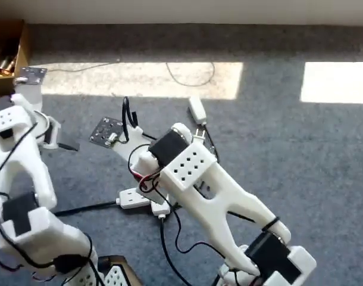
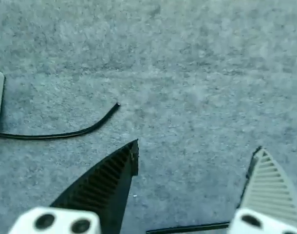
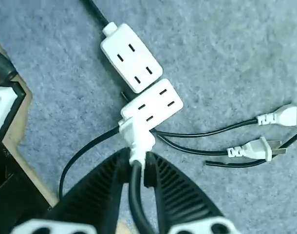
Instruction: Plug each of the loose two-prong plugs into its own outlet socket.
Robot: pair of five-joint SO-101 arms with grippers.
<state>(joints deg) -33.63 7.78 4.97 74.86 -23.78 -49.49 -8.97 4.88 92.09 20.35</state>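
Our right gripper [image 3: 137, 162] is pinched narrow on the tail of a white plug [image 3: 137, 135], its long axis running straight from the fingers [image 3: 180, 195] into the outlet block [image 3: 156, 102] it touches; a loose plug [image 3: 255, 148] lies well aside, and our left gripper [image 2: 196, 148] gapes wide over carpet [image 2: 187, 58]

Bare carpet [image 2: 197, 73] lies open ahead of the spread left claw [image 2: 197, 145], crossed only by one thin black cord [image 2: 65, 132]. The right claw [image 3: 138, 156], closed on a white plug [image 3: 136, 134], crowds one end of the first outlet block [image 3: 156, 103]. The second outlet block [image 3: 131, 57], touching it, lies uncovered. Two loose plugs [image 3: 253, 148] lie apart on open carpet, their cords [image 3: 197, 134] crossing nearby
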